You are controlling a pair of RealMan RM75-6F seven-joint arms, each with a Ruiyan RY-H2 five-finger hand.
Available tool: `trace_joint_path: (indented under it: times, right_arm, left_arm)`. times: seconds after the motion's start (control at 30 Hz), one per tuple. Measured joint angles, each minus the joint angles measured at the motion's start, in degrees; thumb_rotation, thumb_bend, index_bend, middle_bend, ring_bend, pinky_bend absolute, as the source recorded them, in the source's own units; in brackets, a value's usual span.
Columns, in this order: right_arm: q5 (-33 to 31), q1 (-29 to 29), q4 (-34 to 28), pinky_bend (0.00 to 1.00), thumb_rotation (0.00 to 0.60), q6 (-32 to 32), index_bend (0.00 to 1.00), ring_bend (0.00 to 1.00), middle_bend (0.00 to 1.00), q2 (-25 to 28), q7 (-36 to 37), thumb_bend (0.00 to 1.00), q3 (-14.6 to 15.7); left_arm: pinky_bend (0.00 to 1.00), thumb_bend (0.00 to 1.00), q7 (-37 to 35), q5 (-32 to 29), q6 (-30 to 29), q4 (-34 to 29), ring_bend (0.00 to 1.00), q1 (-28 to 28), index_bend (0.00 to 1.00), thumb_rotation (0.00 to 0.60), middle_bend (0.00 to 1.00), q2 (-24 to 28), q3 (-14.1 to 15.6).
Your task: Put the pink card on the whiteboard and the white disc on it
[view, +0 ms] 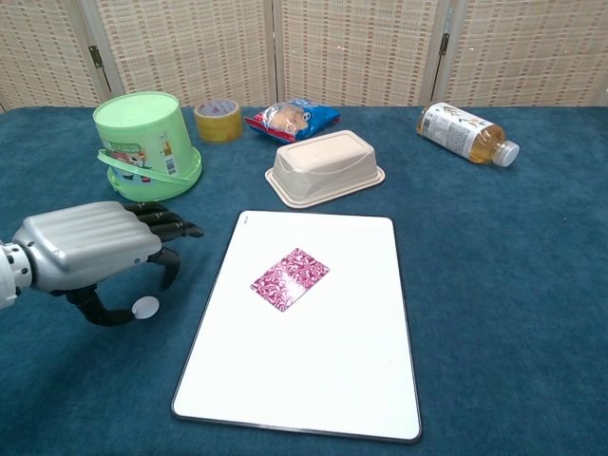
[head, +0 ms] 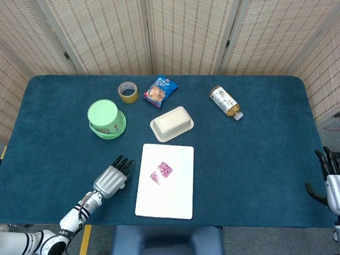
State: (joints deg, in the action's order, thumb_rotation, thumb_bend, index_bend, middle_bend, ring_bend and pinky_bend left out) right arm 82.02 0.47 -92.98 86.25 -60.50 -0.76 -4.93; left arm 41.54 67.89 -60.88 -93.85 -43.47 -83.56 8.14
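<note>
Only from the chest, white disc (view: 145, 306) under left hand's (view: 90, 250) spread fingers (view: 167, 228).

A table (head: 255, 175) covered in deep blue cloth fills most of the head view. Behind its far edge stands a folding screen (head: 186, 34) of pale woven panels in light frames, joined by dark hinges. Light falls evenly, with soft shadows.

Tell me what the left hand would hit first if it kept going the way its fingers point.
Probably the whiteboard: the left hand points up and right toward its far left corner, with bare cloth between. It may pass above the edge; height is unclear.
</note>
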Motion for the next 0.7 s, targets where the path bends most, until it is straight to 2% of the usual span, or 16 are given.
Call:
trace_joint_path:
  times: [0.7]
  right_arm:
    - [-0.05,-0.18,-0.66,0.00,0.600,0.28,0.01,0.08,0.03,0.23,-0.64,0.31,0.10]
  left_arm:
    - [0.00,0.34,-1.06,1.61,2.34,2.34,0.01,2.43,0.48,0.600,0.10,-1.08,-2.06]
